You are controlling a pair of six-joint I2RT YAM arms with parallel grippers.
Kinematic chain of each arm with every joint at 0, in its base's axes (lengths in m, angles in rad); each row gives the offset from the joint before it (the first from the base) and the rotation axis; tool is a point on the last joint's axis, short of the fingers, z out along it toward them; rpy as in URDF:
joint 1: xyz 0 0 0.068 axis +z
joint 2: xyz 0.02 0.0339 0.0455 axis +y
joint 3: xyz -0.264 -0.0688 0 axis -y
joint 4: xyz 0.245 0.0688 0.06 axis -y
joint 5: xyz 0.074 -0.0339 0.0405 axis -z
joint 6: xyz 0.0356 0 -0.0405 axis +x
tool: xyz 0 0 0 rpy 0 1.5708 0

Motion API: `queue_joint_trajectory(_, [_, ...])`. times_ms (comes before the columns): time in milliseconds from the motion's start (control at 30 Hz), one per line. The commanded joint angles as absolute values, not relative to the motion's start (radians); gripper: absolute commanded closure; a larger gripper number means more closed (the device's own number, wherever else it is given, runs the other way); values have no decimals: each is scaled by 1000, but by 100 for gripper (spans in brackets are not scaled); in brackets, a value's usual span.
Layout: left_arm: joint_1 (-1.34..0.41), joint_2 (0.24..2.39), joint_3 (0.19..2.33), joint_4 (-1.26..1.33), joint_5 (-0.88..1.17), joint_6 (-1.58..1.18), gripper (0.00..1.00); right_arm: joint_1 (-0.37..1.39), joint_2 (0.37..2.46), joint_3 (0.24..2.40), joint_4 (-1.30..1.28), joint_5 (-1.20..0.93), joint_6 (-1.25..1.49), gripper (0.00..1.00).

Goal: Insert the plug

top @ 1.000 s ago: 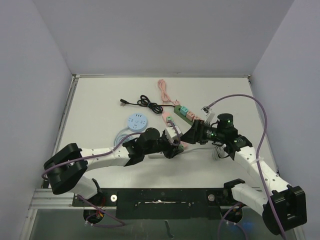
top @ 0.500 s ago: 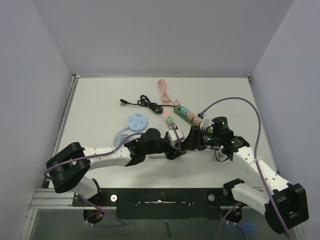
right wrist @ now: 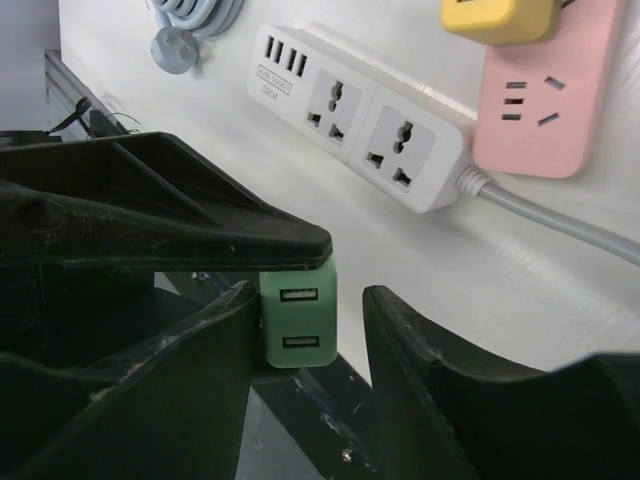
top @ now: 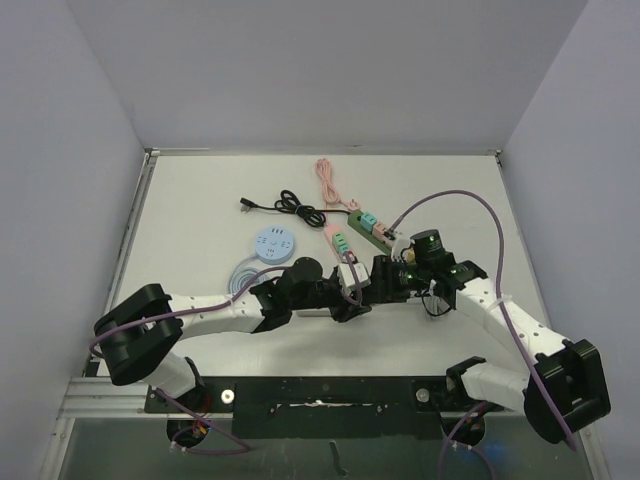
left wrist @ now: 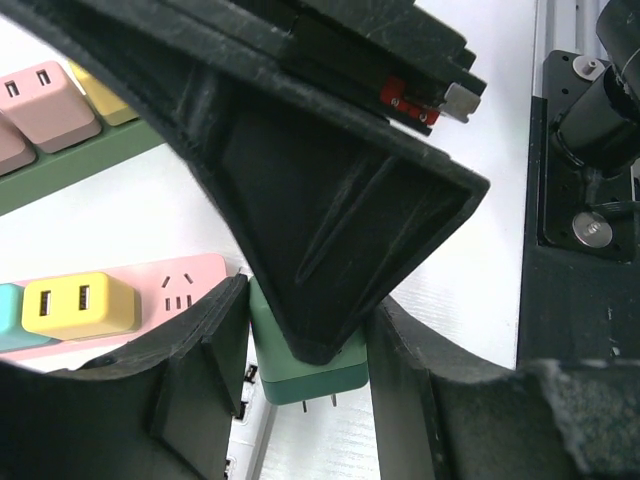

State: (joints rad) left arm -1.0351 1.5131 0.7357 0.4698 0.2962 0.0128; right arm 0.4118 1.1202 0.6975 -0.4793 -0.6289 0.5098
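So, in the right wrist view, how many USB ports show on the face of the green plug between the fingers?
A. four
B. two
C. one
B: the green plug shows two USB ports on its face, one above the other.

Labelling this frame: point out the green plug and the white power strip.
Green square plastic plug [right wrist: 297, 325], right wrist view, USB-port face.
White rectangular plastic power strip [right wrist: 368, 118], right wrist view, top face between sockets.
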Motion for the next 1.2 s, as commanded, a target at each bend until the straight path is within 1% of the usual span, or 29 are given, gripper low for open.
queue_joint_trajectory(0, [-1034,1504,791,574,299,36,73,449,1153,722,-417,-724,569,56])
queue_joint_trajectory(100, [-1035,1495,784,575,292,34,72,463,1187,725,-408,-745,577,64])
queue_joint_trajectory(233, [-1035,1481,768,575,271,15,68,471,1226,741,-441,-709,548,81])
queue_joint_trajectory(267, [-1034,1477,763,579,258,4,64,473,1226,745,-440,-692,543,84])
queue_joint_trajectory(333, [-1034,1466,754,581,208,-23,53,475,1213,753,-433,-630,533,87])
queue_joint_trajectory(400, [-1034,1445,740,571,127,-61,38,475,1186,765,-428,-531,522,87])
queue_joint_trajectory(433, [-1034,1429,729,564,72,-86,34,475,1167,770,-427,-466,515,87])
queue_joint_trajectory(500, [-1029,1386,703,534,-28,-144,29,481,1140,771,-416,-326,487,87])
queue_joint_trajectory(567, [-1026,1329,666,491,-91,-212,28,492,1119,754,-377,-241,450,87])
queue_joint_trajectory(667, [-1021,1216,592,408,-178,-301,28,498,1124,736,-312,-207,415,87])
queue_joint_trajectory(833, [-990,1047,534,225,-320,-405,30,535,1193,785,-337,-156,367,87])
queue_joint_trajectory(1167, [-800,770,561,-37,-400,-483,31,597,1296,831,-339,-53,301,88])
